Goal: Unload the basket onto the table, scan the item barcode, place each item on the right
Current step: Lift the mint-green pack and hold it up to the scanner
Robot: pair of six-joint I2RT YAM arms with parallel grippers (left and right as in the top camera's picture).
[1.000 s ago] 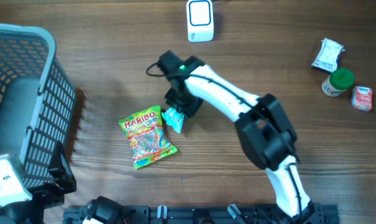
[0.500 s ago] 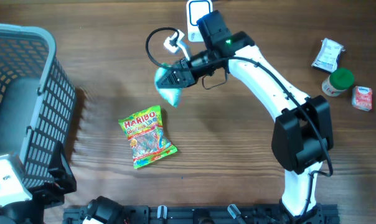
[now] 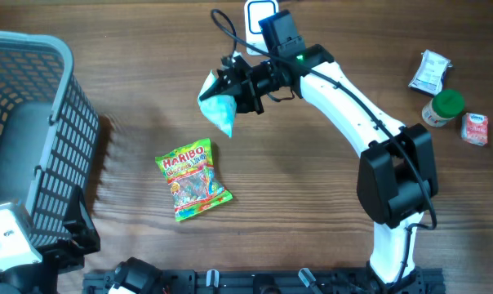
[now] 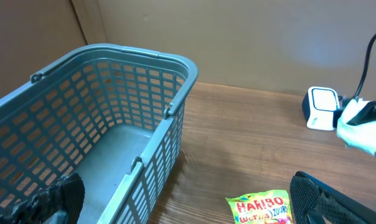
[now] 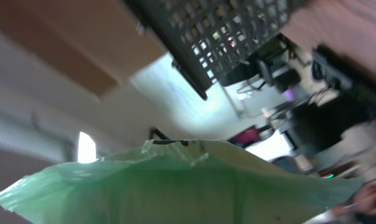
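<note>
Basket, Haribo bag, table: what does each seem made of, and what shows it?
Basket: likely moulded plastic, matt grey-blue; uniform lattice walls. Haribo bag: probably plastic film, glossy; printed, crinkled. Table: wood or wood-look laminate, matt; grain lines.

Count in view: one basket, one scanner, one Haribo bag, one teal pouch, one white packet, one green-capped jar, one red carton. Soft packs total three. Seven items overall.
</note>
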